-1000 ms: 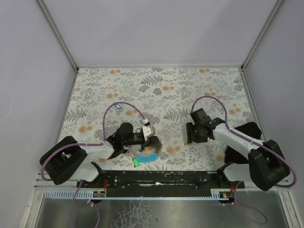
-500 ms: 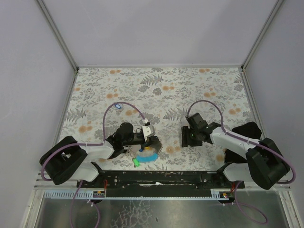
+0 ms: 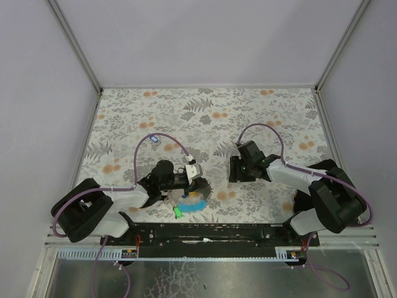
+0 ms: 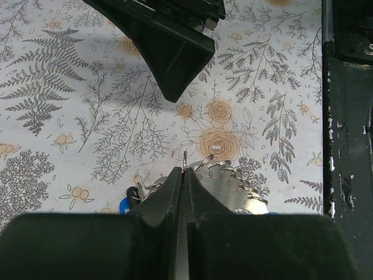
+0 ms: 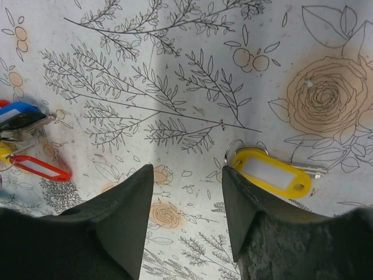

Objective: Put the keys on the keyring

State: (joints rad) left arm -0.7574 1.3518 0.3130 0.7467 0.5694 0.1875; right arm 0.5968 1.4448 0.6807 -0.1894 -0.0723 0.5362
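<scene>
In the left wrist view my left gripper [image 4: 183, 173] is shut on the thin wire of the keyring [image 4: 185, 158], which stands edge-up above the flowered mat. The ring's grey tag [image 4: 240, 188] lies just right of the fingers, and a blue key head [image 4: 123, 205] lies to the left. From above, the light-blue strap [image 3: 193, 203] and a green key [image 3: 178, 212] lie below that gripper [image 3: 199, 184]. My right gripper [image 5: 186, 172] is open and empty over the mat. A yellow-tagged key [image 5: 271, 175] lies against its right finger, outside the jaws.
A red tag [image 5: 41, 168] and a blue key head [image 5: 17, 113] lie at the left edge of the right wrist view. The right gripper [image 4: 169, 52] hangs close to the right of the left one. The black base rail [image 3: 205, 233] runs along the near edge.
My right gripper has moved left across the mat towards the left gripper, still open. The left gripper and the keyring have stayed put.
</scene>
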